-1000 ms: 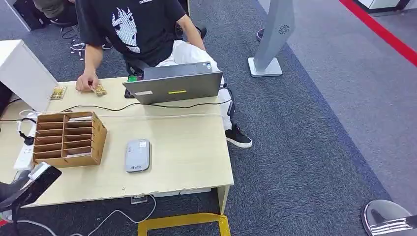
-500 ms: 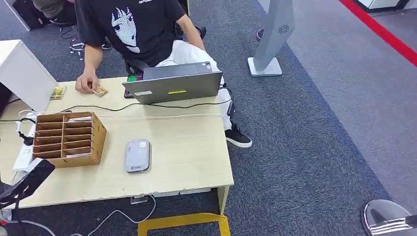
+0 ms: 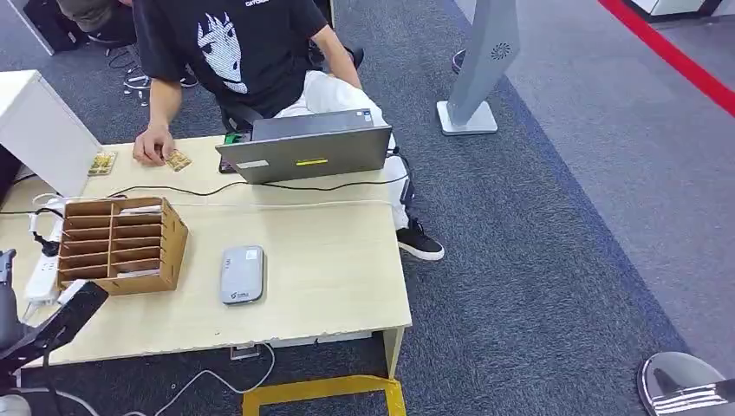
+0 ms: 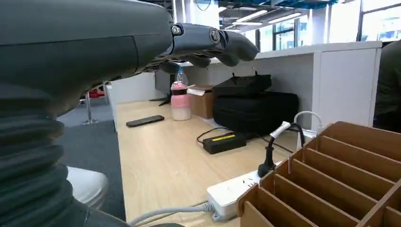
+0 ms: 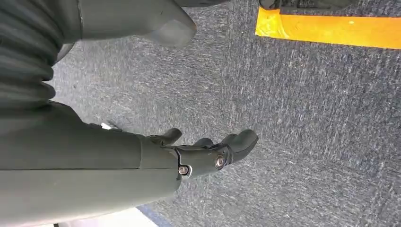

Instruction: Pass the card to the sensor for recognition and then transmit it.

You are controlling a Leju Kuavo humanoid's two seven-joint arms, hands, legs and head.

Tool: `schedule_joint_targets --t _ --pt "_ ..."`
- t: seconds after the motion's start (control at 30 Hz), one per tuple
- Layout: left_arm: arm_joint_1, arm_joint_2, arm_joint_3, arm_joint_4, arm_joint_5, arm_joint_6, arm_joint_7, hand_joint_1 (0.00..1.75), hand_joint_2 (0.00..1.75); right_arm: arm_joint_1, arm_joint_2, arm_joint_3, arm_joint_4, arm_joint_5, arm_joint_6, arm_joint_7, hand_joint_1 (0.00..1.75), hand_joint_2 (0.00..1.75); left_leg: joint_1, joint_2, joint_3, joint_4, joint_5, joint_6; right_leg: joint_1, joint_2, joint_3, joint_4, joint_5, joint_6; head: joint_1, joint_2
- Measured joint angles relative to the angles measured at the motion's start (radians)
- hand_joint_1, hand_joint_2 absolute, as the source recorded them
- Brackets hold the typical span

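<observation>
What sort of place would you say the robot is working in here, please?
Most likely an open-plan office or lab: a person sits at a laptop on a light wooden desk, on grey carpet, with partitioned desks and ceiling strip lights in the left wrist view.

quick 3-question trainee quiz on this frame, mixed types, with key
1. True or false: the left hand holds a card.
2. What lies between the wooden rack and the table's right edge? A) grey sensor B) bottle C) phone
3. Fill in: the person's hand rests near a small card, beside the open ____.

Key: 1 false, the hand holds nothing. 2 A, the grey sensor. 3 laptop.
</observation>
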Motion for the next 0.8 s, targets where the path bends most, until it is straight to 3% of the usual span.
schedule_joint_targets --t 0.3,0.8 --pt "-0.060 -0.034 -0.025 0.055 -0.035 0.000 0.008 0.00 1.75 -0.002 0.000 0.000 0.000 0.003 0.000 -0.002 0.00 1.75 0.000 0.000 0.000 0.000 0.000 0.000 0.000 0.000 0.000 0.000 0.000 0.000 0.000 0.000" --pt "-0.081 -0.068 -0.051 0.110 -0.047 0.019 0.012 0.00 1.75 -0.004 0.000 0.000 0.000 0.013 0.000 -0.005 0.00 1.75 0.000 0.000 0.000 0.000 0.000 0.000 0.000 0.000 0.000 0.000 0.000 0.000 0.000 0.000"
